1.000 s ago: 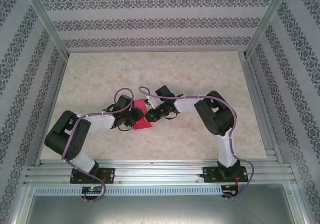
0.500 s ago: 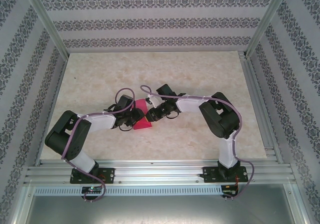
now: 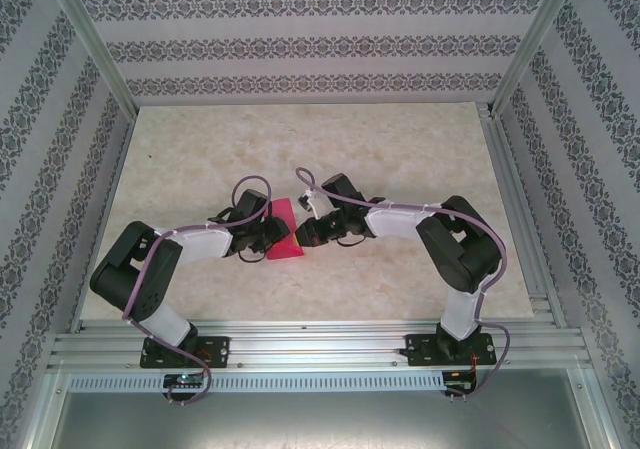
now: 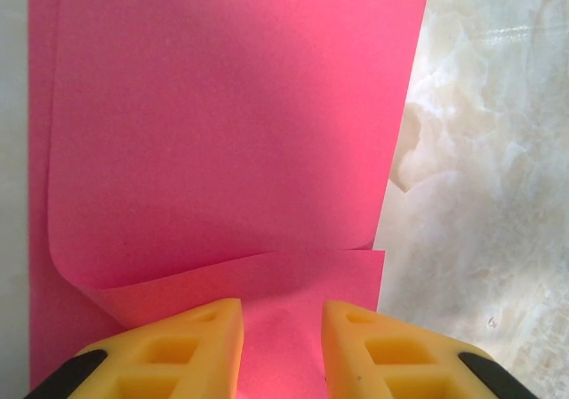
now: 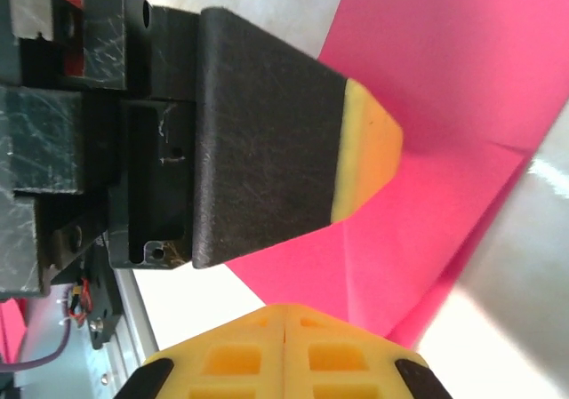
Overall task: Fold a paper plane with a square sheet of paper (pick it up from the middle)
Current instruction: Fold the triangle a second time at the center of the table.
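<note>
The square sheet of paper (image 3: 284, 231), magenta-red, lies mid-table folded over on itself. In the left wrist view its upper layer (image 4: 231, 123) curls over loosely along the left side and ends in a straight edge just ahead of my fingers. My left gripper (image 4: 281, 346) is open, its yellow fingertips (image 4: 191, 341) low over the lower layer. It sits at the paper's left edge (image 3: 266, 233). My right gripper (image 5: 283, 341) is shut, with no paper visible between its fingers, and its tips sit at the sheet's (image 5: 462, 79) edge. It stands on the paper's right (image 3: 302, 234).
The marble-patterned table (image 3: 400, 149) stretches beyond both arms. Aluminium rails (image 3: 320, 341) run along the near edge and patterned walls (image 3: 300, 39) enclose the space. The left gripper's black finger (image 5: 267, 132) crosses close above the right gripper's tips.
The paper is still a folded strip. The right arm's elbow has swung right and its gripper has drawn slightly right. The left arm stays put.
</note>
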